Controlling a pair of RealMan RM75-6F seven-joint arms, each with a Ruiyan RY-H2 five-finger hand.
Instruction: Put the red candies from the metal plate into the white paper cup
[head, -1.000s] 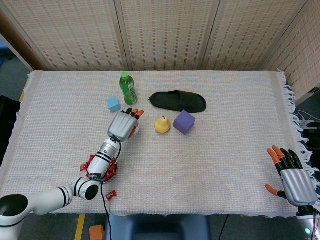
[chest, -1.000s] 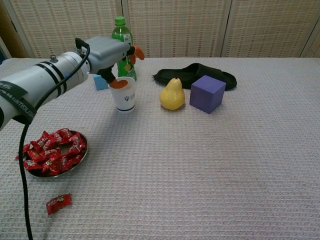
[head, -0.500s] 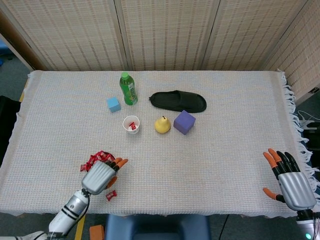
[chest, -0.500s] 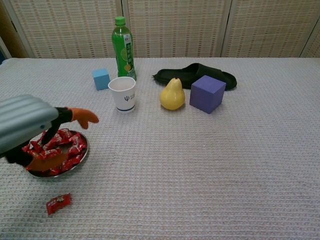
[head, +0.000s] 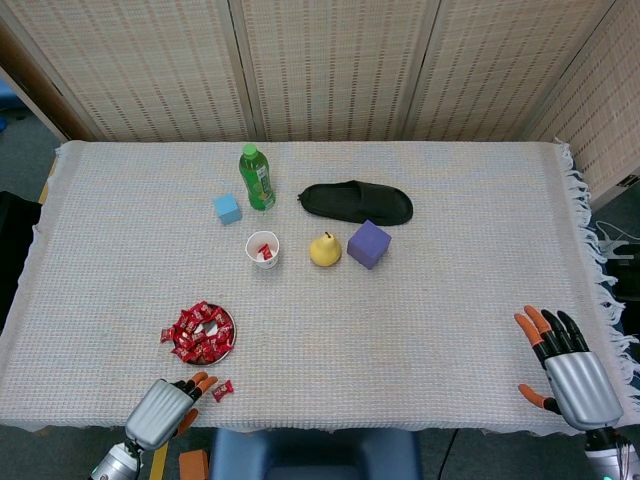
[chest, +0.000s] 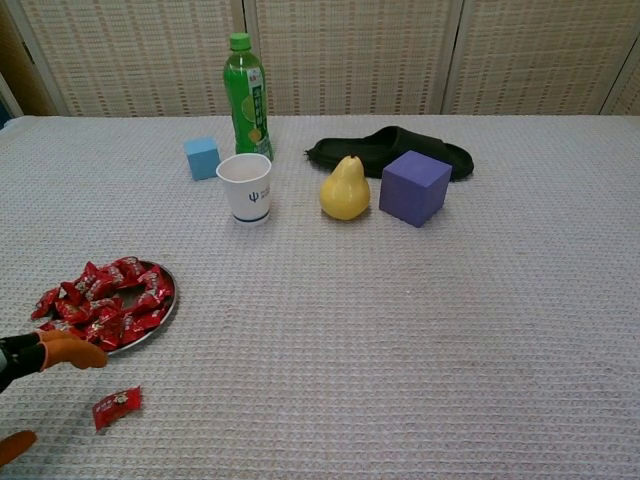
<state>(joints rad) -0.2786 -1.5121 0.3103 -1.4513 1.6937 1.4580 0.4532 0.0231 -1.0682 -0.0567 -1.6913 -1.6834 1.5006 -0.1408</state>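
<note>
Woven tablecloth (chest: 420, 330), glossy candy wrappers (chest: 105, 305)

pear (chest: 345, 189) (close) crowds cup (chest: 246, 187)

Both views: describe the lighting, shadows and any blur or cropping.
Head view: even, soft light, faint shadows; left hand cut by the bottom edge. Chest view: sharp on the white paper cup and pear, short soft shadows; only the left hand's orange fingers show, slightly blurred, at the left edge.

Bottle (chest: 246, 90), blue cube (chest: 202, 158), pear (chest: 345, 189), purple cube (chest: 414, 187), probably slipper (chest: 388, 151).
</note>
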